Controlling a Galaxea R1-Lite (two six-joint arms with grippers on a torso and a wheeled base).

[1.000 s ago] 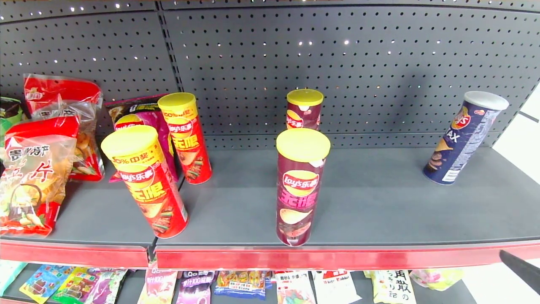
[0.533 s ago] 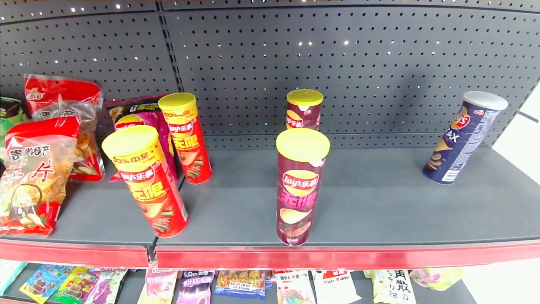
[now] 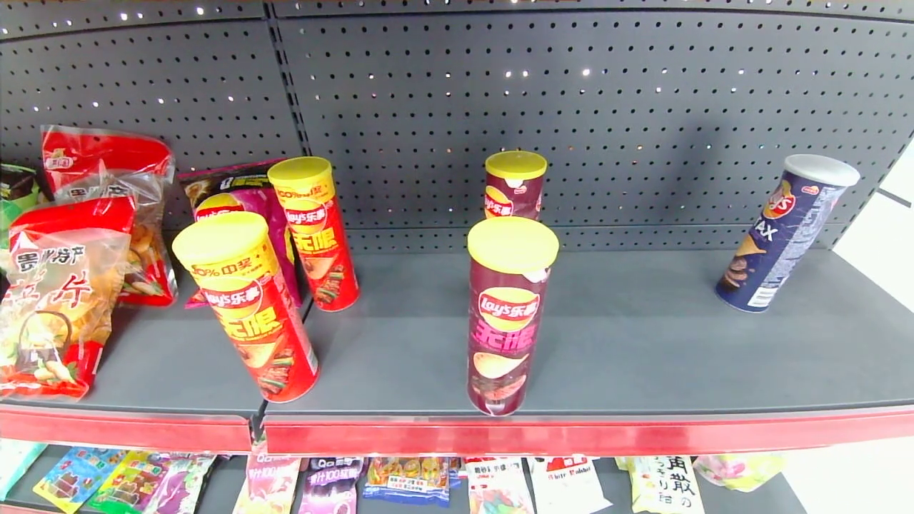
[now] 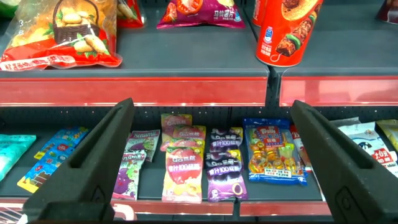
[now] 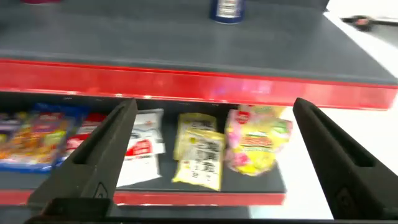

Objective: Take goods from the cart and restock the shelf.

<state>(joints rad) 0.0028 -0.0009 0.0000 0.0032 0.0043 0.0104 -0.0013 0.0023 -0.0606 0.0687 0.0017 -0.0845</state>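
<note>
Starting at the left, the snack bags point(image 3: 61, 300) lean at the end of the shelf point(image 3: 643, 335). Next to them two red cans point(image 3: 246, 307) stand one behind the other. Two purple cans point(image 3: 510, 314) stand the same way in the middle, and one blue can point(image 3: 785, 232) stands alone near the right end.

One second ago a dark part of the right arm showed at the lower right corner of the head view, below the red front edge point(image 3: 571, 434) of the shelf. It has now gone from there, and no can has moved. This probably means that one placing is finished and the arm is drawing back for the next item.

The left gripper point(image 4: 212, 104) has its fingers spread wide with nothing between them. It sits lower than the shelf, facing the candy packets point(image 4: 186, 168) on the level below, and the nearer red can is above it at the shelf front. The right gripper point(image 5: 214, 102) is also wide apart and empty, low before the white packets point(image 5: 199, 149). The blue can is above it and farther back, well apart.
</note>
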